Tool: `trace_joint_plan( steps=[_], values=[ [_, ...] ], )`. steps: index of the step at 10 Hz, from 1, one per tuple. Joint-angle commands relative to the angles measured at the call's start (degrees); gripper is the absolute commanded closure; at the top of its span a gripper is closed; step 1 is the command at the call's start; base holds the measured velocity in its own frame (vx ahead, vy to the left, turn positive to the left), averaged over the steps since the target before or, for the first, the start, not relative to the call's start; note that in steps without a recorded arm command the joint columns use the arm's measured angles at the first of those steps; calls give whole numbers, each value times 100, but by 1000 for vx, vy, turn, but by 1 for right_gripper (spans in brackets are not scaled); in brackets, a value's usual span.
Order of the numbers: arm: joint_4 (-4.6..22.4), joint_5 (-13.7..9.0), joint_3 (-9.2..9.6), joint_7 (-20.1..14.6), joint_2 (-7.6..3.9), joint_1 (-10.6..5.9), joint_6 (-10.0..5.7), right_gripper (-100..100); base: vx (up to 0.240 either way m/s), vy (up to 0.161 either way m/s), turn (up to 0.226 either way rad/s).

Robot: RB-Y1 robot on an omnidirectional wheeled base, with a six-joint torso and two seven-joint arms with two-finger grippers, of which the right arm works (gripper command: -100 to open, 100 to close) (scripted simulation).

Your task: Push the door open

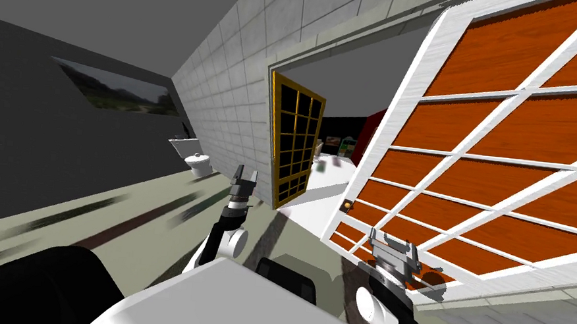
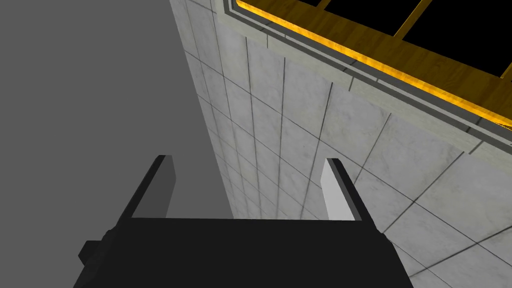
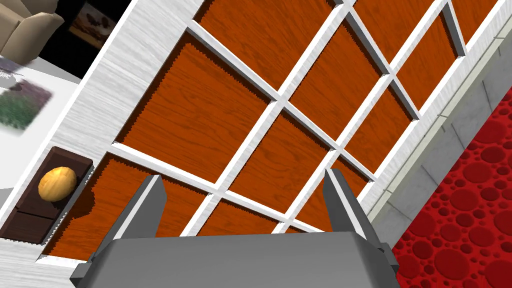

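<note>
A door [image 1: 499, 157] with a white frame and orange wood panels stands partly swung open at the right. Its round golden knob [image 1: 347, 206] sits on a dark plate near the free edge. My right gripper [image 1: 394, 247] is open, close to the lower panels of the door [image 3: 240, 125], with the knob [image 3: 57, 183] off to one side of its fingers. My left gripper [image 1: 244, 180] is open and empty, out in front of a grey tiled wall [image 2: 310, 150]. A second door with a yellow frame [image 1: 294, 141] stands open in the doorway beyond.
A white toilet [image 1: 199, 163] stands by the tiled wall at the left. Through the doorway lies a white floor [image 1: 317, 192] with small items on it. A red spotted surface [image 3: 470, 200] borders the door's hinge side. An armchair [image 3: 25, 25] shows past the door's free edge.
</note>
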Motion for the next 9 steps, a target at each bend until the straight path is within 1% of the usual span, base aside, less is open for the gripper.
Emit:
trace_joint_plan(
  steps=[1, 2, 6, 7, 8, 9],
  values=[
    [271, -228, -52, -230, 20, -76, -111, -100, -10, -121, 352],
    [386, -310, -69, -314, 30, -110, -160, -100, -9, -115, 342],
    [846, -637, -138, -651, 72, -243, -359, -100, -17, -100, 191],
    [1064, -793, -171, -811, 102, -307, -453, -100, -8, -143, 330],
    [1172, -870, -187, -890, 118, -338, -500, -100, -13, -154, 293],
    [1388, -1024, -219, -1049, 148, -401, -593, -100, -32, -142, 344]
  ],
)
